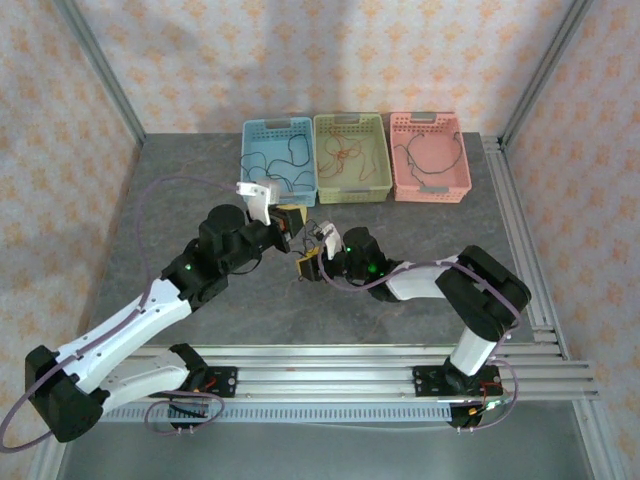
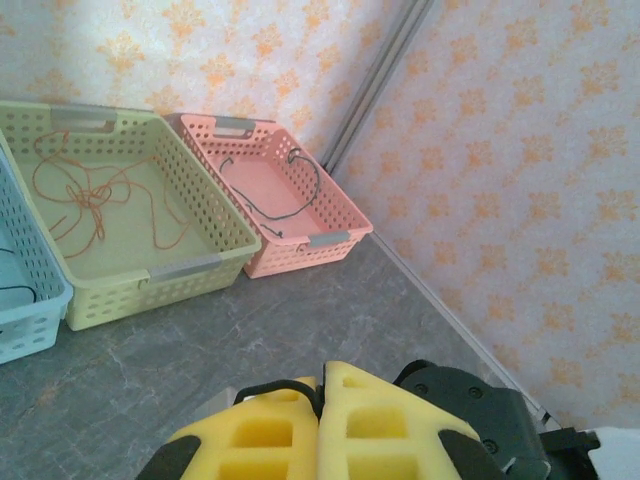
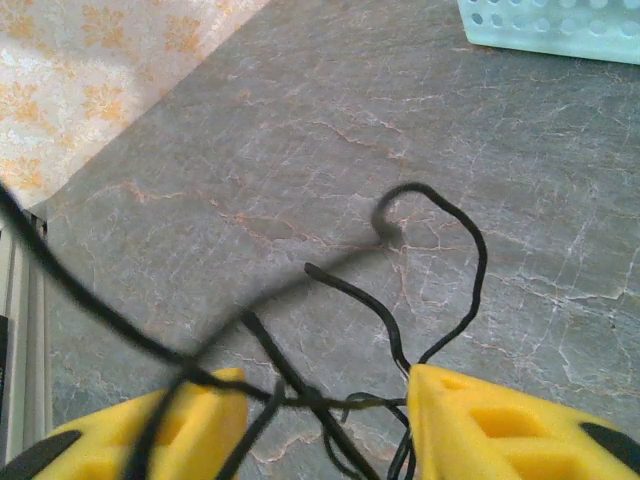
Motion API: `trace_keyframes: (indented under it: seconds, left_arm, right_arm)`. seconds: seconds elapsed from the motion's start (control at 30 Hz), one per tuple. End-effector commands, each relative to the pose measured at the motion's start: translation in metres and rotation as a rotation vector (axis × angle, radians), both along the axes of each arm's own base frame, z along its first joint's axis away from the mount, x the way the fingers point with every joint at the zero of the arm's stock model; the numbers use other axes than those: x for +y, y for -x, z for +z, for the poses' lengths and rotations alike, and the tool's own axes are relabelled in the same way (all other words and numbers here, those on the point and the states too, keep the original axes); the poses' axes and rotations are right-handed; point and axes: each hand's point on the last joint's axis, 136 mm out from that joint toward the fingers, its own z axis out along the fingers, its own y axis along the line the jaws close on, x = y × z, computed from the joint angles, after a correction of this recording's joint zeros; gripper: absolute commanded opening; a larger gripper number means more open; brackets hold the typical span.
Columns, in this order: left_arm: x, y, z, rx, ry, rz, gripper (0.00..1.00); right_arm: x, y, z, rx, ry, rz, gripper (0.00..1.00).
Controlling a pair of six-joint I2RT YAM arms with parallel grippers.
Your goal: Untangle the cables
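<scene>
A tangle of thin black cables (image 3: 356,293) hangs over the grey table between my two grippers. My right gripper (image 3: 325,385) is open, and several black strands cross the gap between its yellow fingers. My left gripper (image 2: 322,378) is shut, pinching a black cable (image 2: 279,385) that loops over its left finger and runs down between the pads. From above, the left gripper (image 1: 293,222) and the right gripper (image 1: 308,265) meet close together at the table's middle. An orange cable (image 2: 90,195) lies in the green basket (image 2: 185,268), and a black one (image 2: 290,205) in the pink basket (image 2: 330,238).
Three baskets stand in a row at the back: blue (image 1: 278,125), green (image 1: 352,193) and pink (image 1: 430,192). The blue one holds a black cable (image 1: 280,160). Metal rails (image 1: 520,220) run along the table's right and near edges. Patterned walls close in the sides.
</scene>
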Motion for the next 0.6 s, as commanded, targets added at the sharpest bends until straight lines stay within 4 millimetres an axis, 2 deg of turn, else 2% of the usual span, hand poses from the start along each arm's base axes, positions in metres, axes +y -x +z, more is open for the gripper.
trace_keyframes:
  seconds: [0.0, 0.17, 0.3, 0.37, 0.57]
  left_arm:
    - [0.007, 0.005, 0.027, -0.041, 0.016, 0.013, 0.00]
    - [0.013, 0.007, 0.042, -0.067, 0.020, 0.035, 0.00]
    - [0.025, 0.010, 0.064, -0.106, 0.016, 0.078, 0.00]
    - [0.033, 0.012, 0.078, -0.124, 0.016, 0.104, 0.00]
    - [0.055, 0.023, 0.140, -0.215, 0.040, 0.172, 0.00]
  right_arm:
    - [0.006, -0.002, 0.005, -0.019, -0.002, 0.018, 0.50]
    - [0.007, -0.001, 0.002, -0.011, 0.004, 0.028, 0.48]
    - [0.008, -0.002, -0.001, -0.001, 0.021, 0.030, 0.36]
    - [0.008, -0.003, -0.002, 0.005, 0.027, 0.025, 0.35]
    - [0.008, -0.005, -0.009, 0.021, 0.049, 0.022, 0.35]
